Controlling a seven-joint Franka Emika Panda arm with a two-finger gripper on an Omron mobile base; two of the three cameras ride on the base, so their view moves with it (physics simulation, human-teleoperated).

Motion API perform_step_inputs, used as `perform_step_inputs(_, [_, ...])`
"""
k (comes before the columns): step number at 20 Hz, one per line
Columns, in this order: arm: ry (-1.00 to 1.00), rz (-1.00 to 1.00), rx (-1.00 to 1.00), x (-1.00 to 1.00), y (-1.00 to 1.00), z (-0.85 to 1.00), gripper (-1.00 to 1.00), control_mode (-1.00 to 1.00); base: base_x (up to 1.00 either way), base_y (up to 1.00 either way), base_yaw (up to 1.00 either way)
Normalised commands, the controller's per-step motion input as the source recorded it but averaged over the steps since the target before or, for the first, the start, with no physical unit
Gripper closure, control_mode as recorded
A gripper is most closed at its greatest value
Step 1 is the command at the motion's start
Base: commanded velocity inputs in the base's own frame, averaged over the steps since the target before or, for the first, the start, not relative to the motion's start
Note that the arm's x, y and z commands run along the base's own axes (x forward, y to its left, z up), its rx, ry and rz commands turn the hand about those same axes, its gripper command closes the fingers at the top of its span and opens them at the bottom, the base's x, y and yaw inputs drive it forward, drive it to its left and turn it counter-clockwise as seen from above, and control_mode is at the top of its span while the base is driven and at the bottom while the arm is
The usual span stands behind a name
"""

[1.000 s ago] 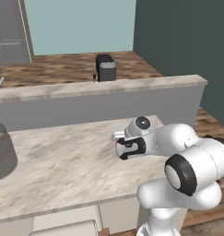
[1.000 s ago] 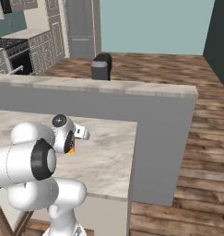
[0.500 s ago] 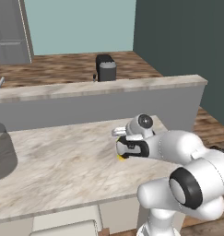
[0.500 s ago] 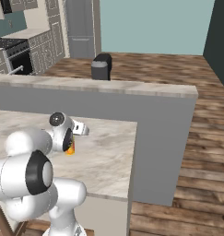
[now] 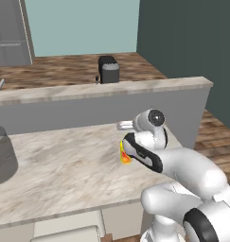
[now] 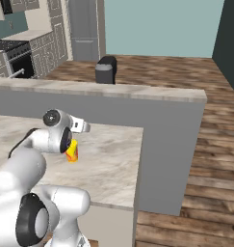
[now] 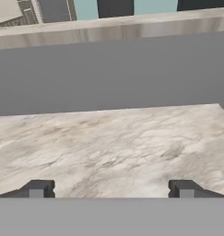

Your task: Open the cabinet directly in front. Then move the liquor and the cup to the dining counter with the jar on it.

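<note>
Gripper (image 7: 111,189) spread wide, tips far apart at the bottom of the hand view, with bare marbled counter (image 7: 113,143) between them and nothing pinched. Aimed level across the slab toward the grey back ledge (image 7: 109,69). Fingers themselves hidden behind the white wrist in both base views, so hard to judge there. Cup (image 5: 124,153) standing upright on the counter just beside the hand, on its near side; in the left base view only a yellow and orange sliver peeks out left of the dark wrist band, the rest covered by the arm. Shown more fully in the right base view, cup (image 6: 71,151) yellow with a red-orange mark, tucked just under the wrist, top edge masked; contact with the hand impossible to tell. Jar (image 5: 3,153) well apart at the far left end of the counter (image 5: 64,165), smoky grey, cut off by the picture's left edge, lid not made out. Beyond the ledge (image 5: 102,106), a small dark appliance (image 5: 108,69) on the wood floor, details too small to read. At far left of the right base view, a stove (image 6: 15,60), partly cropped.
</note>
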Motion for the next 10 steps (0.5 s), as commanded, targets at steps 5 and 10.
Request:
perform_step_inputs(5, [-0.01, 0.0, 0.04, -0.77, -0.12, 1.0, -1.0, -1.0, 0.0, 0.0, 0.0])
perform_step_inputs(10, [-0.01, 0.0, 0.07, -0.97, -0.18, 1.0, -1.0, -1.0, 0.0, 0.0, 0.0])
